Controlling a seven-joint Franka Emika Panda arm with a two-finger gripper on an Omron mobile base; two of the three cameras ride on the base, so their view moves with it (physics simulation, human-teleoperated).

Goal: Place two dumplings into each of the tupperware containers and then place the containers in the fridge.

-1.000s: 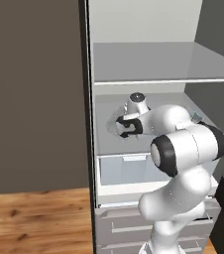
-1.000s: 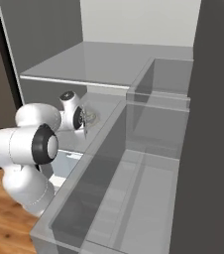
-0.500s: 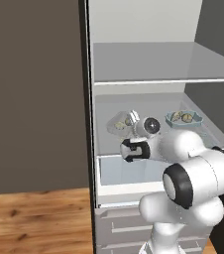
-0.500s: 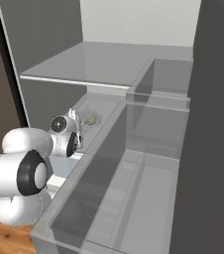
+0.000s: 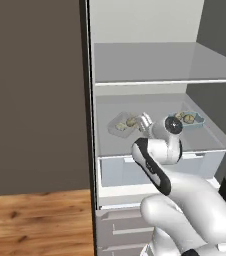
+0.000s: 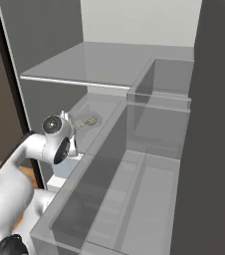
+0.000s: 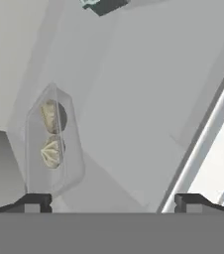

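Pincer [image 7: 112, 202] wide open, empty. Clear greyish rectangular tupperware container [image 7: 52, 141] with two tan dumplings [image 7: 51, 134] sits left-centre of hand view, long axis running up-frame.

My arm [image 5: 185, 200] is all glossy white rounded shells with black bands at the joints, plus a round dark cap on the wrist. Finger tips [image 7: 34, 202] are small and dark.

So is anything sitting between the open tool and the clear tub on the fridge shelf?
Nothing visible. In the hand view the tool is open with only bare glass shelf ahead of it, and the clear tub, holding two dumplings, lies off to one side.
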